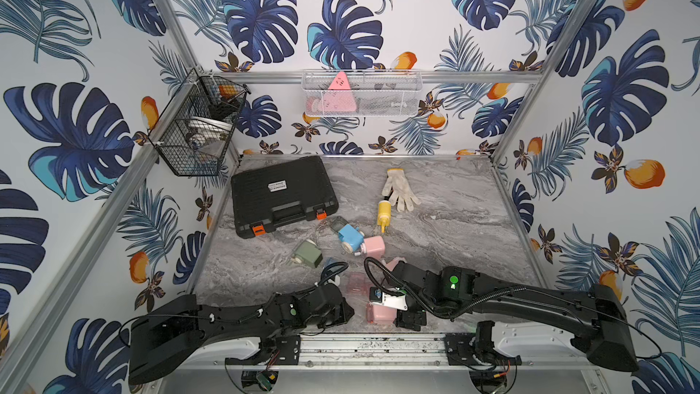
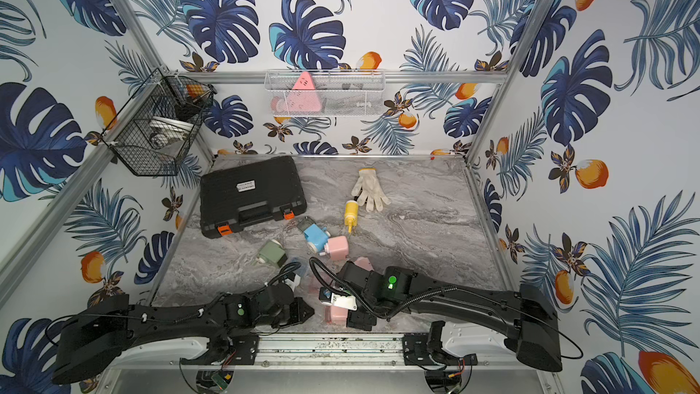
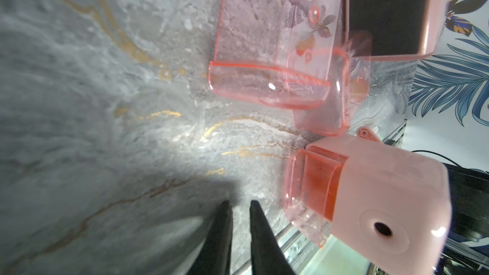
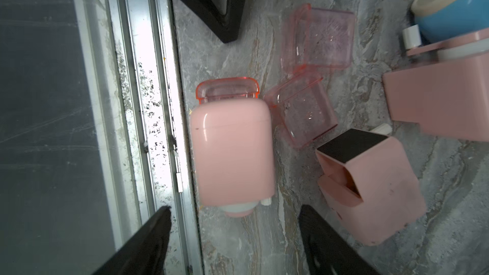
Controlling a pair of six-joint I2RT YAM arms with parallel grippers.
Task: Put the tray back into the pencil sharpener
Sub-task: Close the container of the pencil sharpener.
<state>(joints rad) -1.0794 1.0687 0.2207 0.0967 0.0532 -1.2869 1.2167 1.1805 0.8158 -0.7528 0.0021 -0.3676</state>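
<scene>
A pink pencil sharpener [image 4: 232, 154] lies on its side at the table's front edge, also visible in a top view [image 1: 380, 312]. A clear pink tray [image 4: 227, 88] sits partly inside it, its end sticking out [image 3: 304, 194]. My right gripper [image 4: 235, 207] hangs over the sharpener's far end, open wide and holding nothing. My left gripper [image 3: 239, 202] is beside the tray's end, apart from it, with only a narrow gap between its fingers and nothing in them. Two loose clear pink trays [image 4: 320, 41] [image 4: 301, 109] lie close by. Another pink sharpener [image 4: 370, 181] shows an empty slot.
A third pink sharpener [image 1: 373, 246], a blue one [image 1: 350, 234] and a green one [image 1: 308, 253] lie mid-table. Farther back are a black tool case [image 1: 282, 195], a yellow bottle [image 1: 383, 214] and a white glove [image 1: 399, 189]. The metal front rail [image 4: 148, 101] borders the held-tray sharpener.
</scene>
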